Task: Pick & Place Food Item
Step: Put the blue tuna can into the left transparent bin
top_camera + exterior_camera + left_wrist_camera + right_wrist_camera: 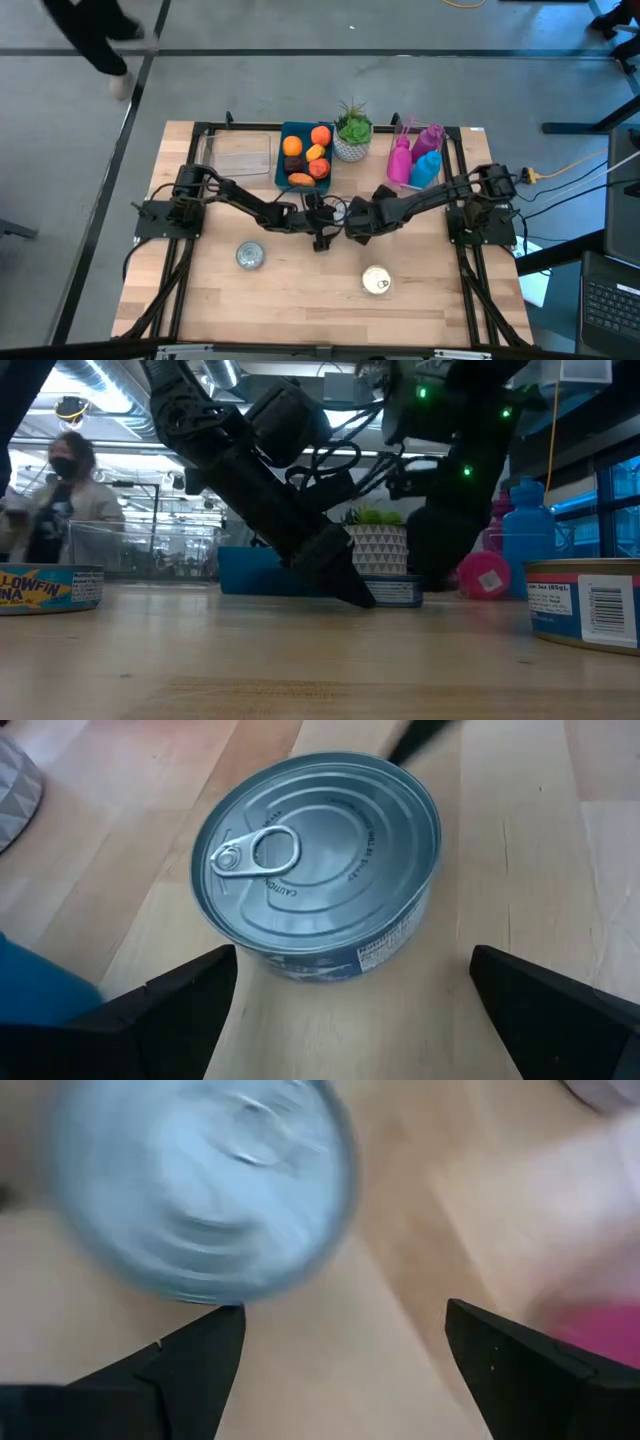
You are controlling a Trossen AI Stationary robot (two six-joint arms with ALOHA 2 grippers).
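Both grippers meet at table centre: left gripper (350, 1010) hovers low with fingers (170, 1005) spread wide apart just short of a can (315, 860) sitting upright on the table (300, 290), not touching it. Right gripper (340, 1370) is also spread wide with nothing between its fingers, the blurred can just ahead. Two more cans (250, 256) (376, 281) lie nearer the front edge, and the fruit tray (284, 150) sits at the back.

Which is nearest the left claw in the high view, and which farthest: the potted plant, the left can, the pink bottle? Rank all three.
1. Left can, front-left of the left claw.
2. Potted plant, behind it, slightly right.
3. Pink bottle, back right, only slightly farther than the plant.
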